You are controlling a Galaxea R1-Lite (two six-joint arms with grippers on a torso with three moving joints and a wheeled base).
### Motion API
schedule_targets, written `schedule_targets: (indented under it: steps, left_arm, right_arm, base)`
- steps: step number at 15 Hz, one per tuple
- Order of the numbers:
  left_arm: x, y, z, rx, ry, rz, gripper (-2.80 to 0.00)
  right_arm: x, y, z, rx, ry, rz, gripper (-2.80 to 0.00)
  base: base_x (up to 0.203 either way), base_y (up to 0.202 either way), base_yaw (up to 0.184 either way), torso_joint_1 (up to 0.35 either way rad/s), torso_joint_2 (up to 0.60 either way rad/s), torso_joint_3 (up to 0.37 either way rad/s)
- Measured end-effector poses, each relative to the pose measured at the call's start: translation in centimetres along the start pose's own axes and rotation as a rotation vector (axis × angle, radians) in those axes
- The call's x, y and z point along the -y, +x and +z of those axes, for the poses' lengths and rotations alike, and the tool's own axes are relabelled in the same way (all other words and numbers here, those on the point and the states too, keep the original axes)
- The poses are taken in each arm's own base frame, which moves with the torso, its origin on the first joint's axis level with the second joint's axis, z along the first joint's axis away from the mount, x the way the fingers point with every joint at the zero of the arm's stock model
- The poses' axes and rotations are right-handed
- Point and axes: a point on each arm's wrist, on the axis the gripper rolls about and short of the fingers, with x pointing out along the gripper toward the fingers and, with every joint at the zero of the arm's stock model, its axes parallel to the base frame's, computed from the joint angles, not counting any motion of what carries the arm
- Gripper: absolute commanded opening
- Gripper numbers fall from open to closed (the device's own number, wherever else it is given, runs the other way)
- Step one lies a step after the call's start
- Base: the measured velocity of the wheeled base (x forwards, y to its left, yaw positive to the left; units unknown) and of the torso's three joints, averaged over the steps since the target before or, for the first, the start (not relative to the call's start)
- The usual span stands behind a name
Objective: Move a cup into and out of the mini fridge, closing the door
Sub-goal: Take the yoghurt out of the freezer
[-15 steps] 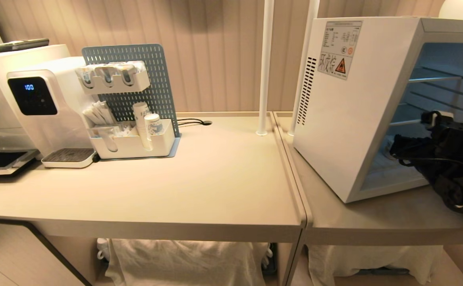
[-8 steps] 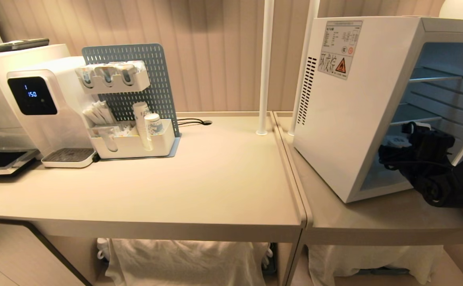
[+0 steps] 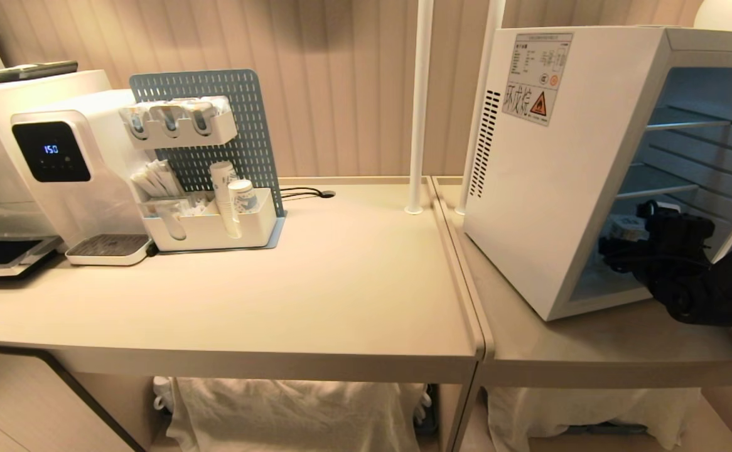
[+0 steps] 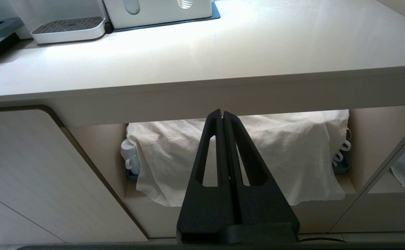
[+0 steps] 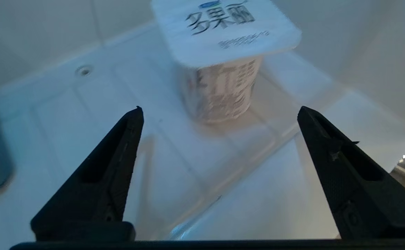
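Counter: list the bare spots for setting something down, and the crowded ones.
Bare: the wide stretch of the counter between the organizer tray and the mini fridge, and the strip before the fridge. Crowded: the left end, around the water dispenser; the fridge floor, with the cup and right gripper.

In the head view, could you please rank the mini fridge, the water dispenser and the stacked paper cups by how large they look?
1. The mini fridge, clearly largest, though cut off by the frame edge.
2. The water dispenser.
3. The stacked paper cups, by far the smallest.
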Motion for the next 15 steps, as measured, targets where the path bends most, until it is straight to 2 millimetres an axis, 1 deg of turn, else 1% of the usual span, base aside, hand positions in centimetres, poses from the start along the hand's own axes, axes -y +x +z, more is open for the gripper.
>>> schedule_targets:
  steps: [3,8,12,13,15]
  left_arm:
    - [0.0,0.0,0.0,0.0,0.0,0.0,-2.8]
    - [0.0,0.1,0.2,0.033,0.001,-0.003,-2.8]
    - [0.0,0.1,0.1,0.031,0.001,-0.004,-2.8]
    - [0.0,0.1,0.1,0.031,0.0,-0.004,-2.8]
    - [0.0,0.1,0.1,0.031,0.001,-0.004,-2.8]
  right_arm:
    - [0.3,1.3,-0.3,0.007,0.005,-0.01,0.0]
    - [-0.4,3.9,-0.4,-0.002,0.001,0.014,0.0]
    - [-0.7,5.1,-0.6,-0.001,0.002,0.043,0.0]
    - [-0.7,5.3,-0.7,0.0,0.001,0.048,-2.8]
    - [-0.7,5.5,-0.7,0.003,0.001,0.048,-2.8]
  base:
    - [0.0,0.0,0.0,0.0,0.0,0.0]
    - [0.0,0.0,0.0,0.0,0.0,0.0]
    - [0.0,0.0,0.0,0.0,0.0,0.0]
    - [0.0,0.0,0.0,0.0,0.0,0.0]
    - [0.0,0.0,0.0,0.0,0.0,0.0]
